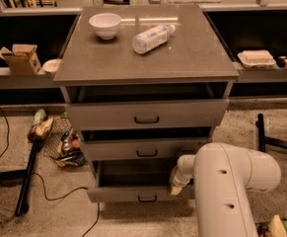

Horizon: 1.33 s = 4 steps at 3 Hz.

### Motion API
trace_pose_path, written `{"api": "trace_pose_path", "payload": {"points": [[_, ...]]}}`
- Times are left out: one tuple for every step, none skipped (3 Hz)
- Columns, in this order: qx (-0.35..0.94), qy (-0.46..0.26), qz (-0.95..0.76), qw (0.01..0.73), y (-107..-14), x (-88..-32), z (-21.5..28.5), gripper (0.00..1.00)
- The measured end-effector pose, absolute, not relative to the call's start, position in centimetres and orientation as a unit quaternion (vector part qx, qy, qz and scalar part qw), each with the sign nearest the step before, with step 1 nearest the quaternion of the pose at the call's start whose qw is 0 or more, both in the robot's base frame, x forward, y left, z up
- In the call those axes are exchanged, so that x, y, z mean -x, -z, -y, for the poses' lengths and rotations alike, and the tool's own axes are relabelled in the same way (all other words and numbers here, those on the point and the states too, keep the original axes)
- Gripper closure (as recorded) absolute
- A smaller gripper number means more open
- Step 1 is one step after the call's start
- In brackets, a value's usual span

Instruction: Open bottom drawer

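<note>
My hand [176, 185] sits at the right end of the grey flat-fronted bottom drawer [118, 194], at its top edge; whether it is spread or pressed together I cannot tell. The drawer stands partly out. I judge it rigid and easy-sliding, best taken at the small dark handle [147, 198] left of the hand. Its interior beyond the hand is dark, contents hidden. Far above, the white bowl [105, 23] on the grey surface [192, 53] looks empty.

On the cabinet top [192, 58] a bowl [105, 24] sits at the back left, with a bottle [152, 37] lying on its side just to its right. Three drawers are stacked below, and the bottom drawer [118, 194] juts out nearest me. The gripper [176, 187] is at that drawer's right end, by the front's upper edge. A wire basket [61, 143] lies on the floor to the cabinet's left.
</note>
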<state>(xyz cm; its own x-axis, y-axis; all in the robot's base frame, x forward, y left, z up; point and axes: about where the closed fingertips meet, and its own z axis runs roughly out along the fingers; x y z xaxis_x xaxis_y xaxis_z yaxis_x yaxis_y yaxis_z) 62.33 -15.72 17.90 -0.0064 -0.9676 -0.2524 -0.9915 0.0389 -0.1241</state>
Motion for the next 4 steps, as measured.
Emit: {"api": "trace_pose_path", "payload": {"points": [[0.692,-0.044,-0.708,0.135,-17.90,-62.33,15.72,0.68],[0.692,-0.044,-0.708,0.135,-17.90,-62.32,15.71,0.45],[0.692,-0.044,-0.708,0.135,-17.90,-62.32,15.71,0.22],[0.692,-0.044,-0.708,0.135,-17.89,-62.32,15.71,0.00]]}}
